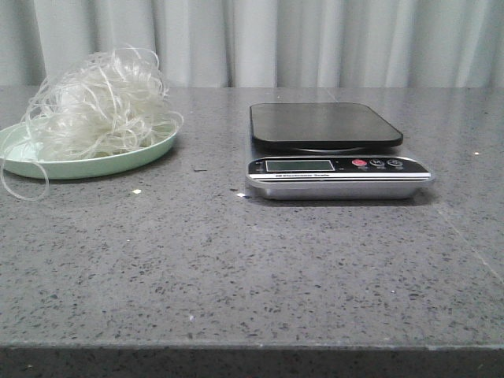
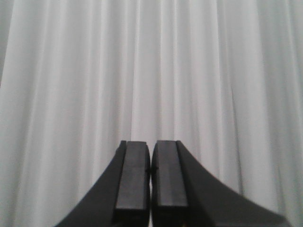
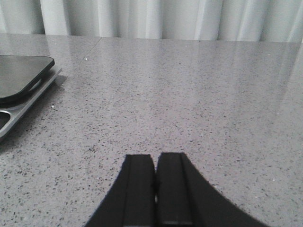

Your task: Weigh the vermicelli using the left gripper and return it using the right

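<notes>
Two black grippers, and neither one shows up in the front view. Out front it's just a wide grey speckled table (image 1: 236, 268), its near edge running straight across the bottom of the view and its far edge meeting a pale pleated curtain (image 1: 315, 39).

Over on the table's left, the pale green plate (image 1: 118, 161) sits right at the frame's left edge, and the vermicelli (image 1: 98, 106) is heaped on it, a fluffy whitish tangle. One loose strand loops off the plate's front rim and down onto the table. Right of center sits the scale (image 1: 339, 169), its dark platform (image 1: 323, 124) bare and its display panel facing the camera. Plate and scale are apart, a strip of bare tabletop between them, and a broad stretch of bare stone runs in front of both.

Left wrist view now: the left gripper (image 2: 151, 182) has its fingers pressed nearly together, only a thin slit between them, nothing in the grip, and only curtain folds behind it.

Right wrist view: the right gripper (image 3: 155, 189) is likewise drawn in tight and holding nothing, pointing across the stone with a corner of the scale off to one side of its view. The vermicelli appears in neither wrist view.
</notes>
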